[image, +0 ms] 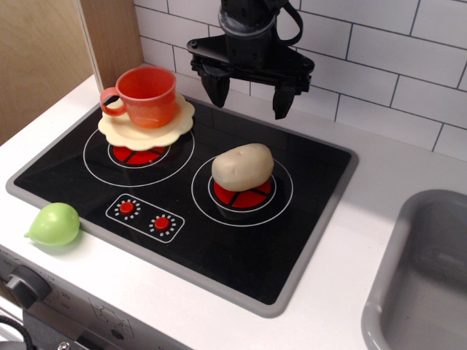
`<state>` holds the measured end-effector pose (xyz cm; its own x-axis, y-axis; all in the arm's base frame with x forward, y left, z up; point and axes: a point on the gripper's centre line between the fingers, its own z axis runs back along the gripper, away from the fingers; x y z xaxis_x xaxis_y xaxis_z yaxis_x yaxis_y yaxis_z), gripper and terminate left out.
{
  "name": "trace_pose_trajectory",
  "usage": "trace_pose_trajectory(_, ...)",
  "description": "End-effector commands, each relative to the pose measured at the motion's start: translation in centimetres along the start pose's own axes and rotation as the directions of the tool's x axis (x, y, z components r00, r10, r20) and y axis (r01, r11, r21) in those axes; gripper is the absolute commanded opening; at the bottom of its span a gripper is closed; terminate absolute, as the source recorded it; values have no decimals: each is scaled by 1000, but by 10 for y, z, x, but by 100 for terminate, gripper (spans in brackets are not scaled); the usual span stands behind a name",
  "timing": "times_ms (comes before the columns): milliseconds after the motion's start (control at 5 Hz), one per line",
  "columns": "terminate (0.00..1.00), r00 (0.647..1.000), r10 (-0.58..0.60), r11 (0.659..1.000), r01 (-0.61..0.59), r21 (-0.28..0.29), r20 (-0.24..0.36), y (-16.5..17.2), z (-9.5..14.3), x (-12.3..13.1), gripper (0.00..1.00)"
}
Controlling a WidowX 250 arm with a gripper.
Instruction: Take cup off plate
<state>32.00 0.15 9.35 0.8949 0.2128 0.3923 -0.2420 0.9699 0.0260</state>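
An orange-red cup with a loop handle on its left stands upright on a pale cream plate with a wavy edge. The plate rests over the left burner of the black toy stove. My gripper hangs above the back of the stove, to the right of the cup and apart from it. Its two black fingers point down and stand wide apart. It holds nothing.
A beige potato lies on the right burner. A green pear-like toy lies on the white counter at the front left. A grey sink is at the right. A tiled wall runs behind; a wooden panel stands at the back left.
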Motion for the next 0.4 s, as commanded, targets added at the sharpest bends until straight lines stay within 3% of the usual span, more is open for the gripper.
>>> trace_pose_trajectory(0, 0, 1000, 0, 1000, 0, 0, 0, 0, 0, 0, 100)
trace_pose_trajectory(200, 0, 998, 0, 993, 7, -115, 59, 12, 27, 11, 100)
